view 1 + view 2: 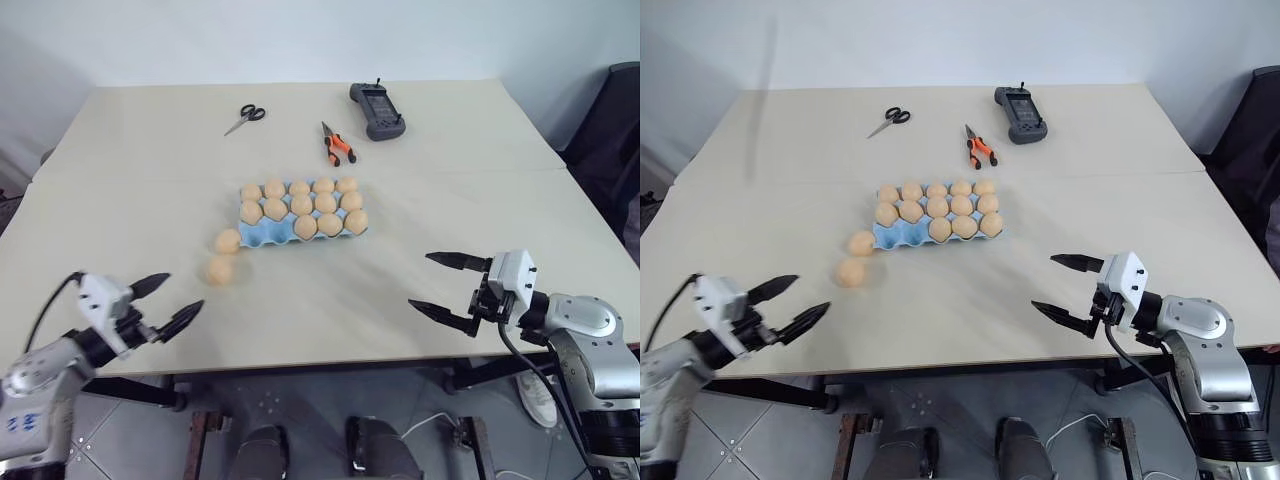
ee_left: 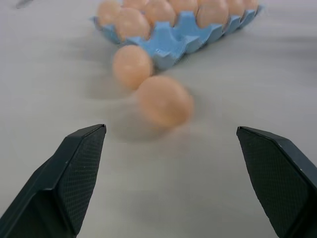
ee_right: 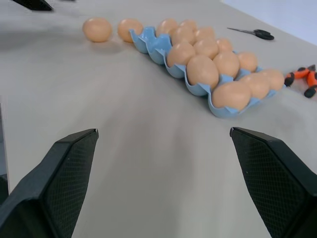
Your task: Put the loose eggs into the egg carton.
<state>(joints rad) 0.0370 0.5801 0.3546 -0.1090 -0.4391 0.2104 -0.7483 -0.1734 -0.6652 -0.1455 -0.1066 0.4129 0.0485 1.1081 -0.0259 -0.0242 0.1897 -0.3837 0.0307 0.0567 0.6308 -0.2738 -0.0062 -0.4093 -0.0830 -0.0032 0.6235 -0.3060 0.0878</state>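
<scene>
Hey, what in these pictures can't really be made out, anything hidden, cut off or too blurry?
- Carton cups: the front two at the robot's left end look empty; eggs hide the rest.
- Nearer loose egg: blurred in the left wrist view.
- Device screen: too small to read in the eye views.
- Pliers: cut off by the right wrist view's edge.
- Left gripper fingers: cut off at the bottom edge of the left wrist view.

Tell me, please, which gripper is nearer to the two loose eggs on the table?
Left. The left gripper, open, is just short of the loose eggs, pointing toward them. The right gripper, also open, sits across the table, past the egg carton.
</scene>
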